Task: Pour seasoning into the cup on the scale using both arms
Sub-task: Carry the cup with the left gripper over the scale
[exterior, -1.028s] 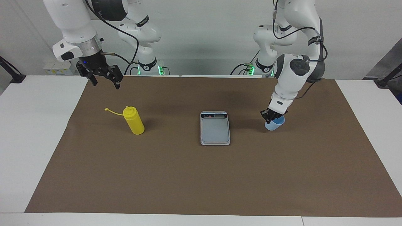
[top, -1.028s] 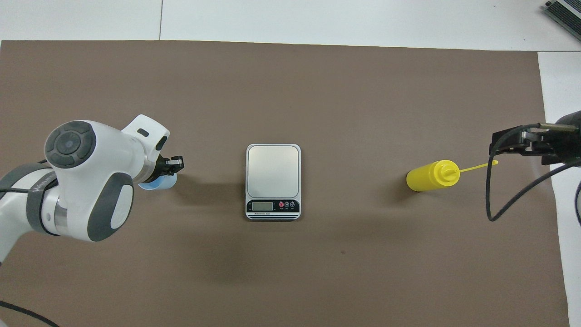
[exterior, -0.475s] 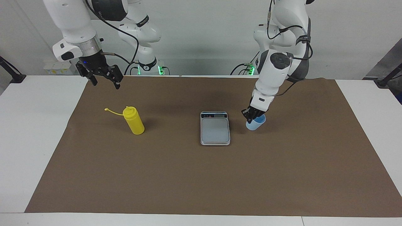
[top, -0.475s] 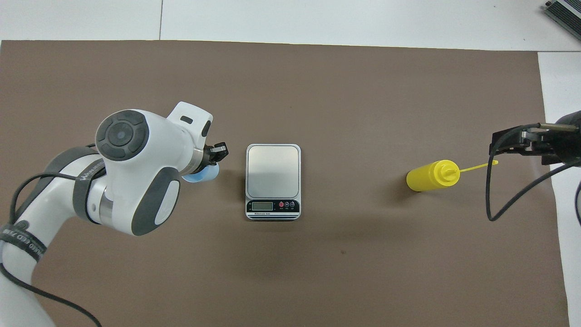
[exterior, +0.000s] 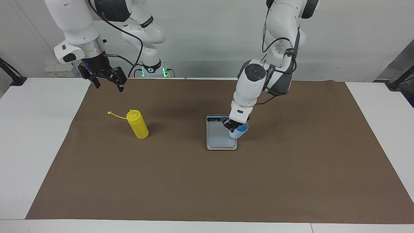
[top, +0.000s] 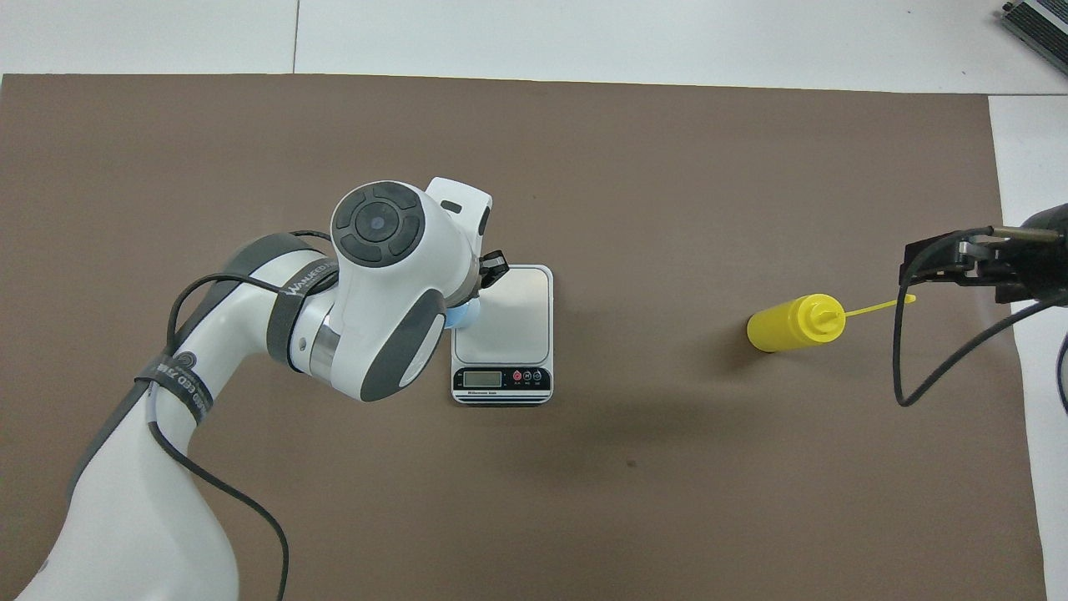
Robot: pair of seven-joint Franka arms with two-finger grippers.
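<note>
Left gripper [exterior: 233, 124], clamped on the cup [exterior: 239, 131], carries it over the scale's [exterior: 217, 137] edge; next, centre and set it down. Bottle [exterior: 138, 124] stands toward the right arm's end, where the right gripper [exterior: 106, 82] waits open.

Upper band: a dark strap on the left arm [top: 384, 275], just back from the left gripper [top: 492, 271], is showing white letters reading roughly "WANKEED".
Lower band: a second strap [top: 179, 386], much farther down the arm from the gripper, is showing "EED 73 M"; the rest is wrapping out of sight.
Display: the scale [top: 509, 309] is showing a pale window [top: 482, 378] beside the gripper, with no digits legible.
Small print: the line under that window is staying too small to read.
</note>
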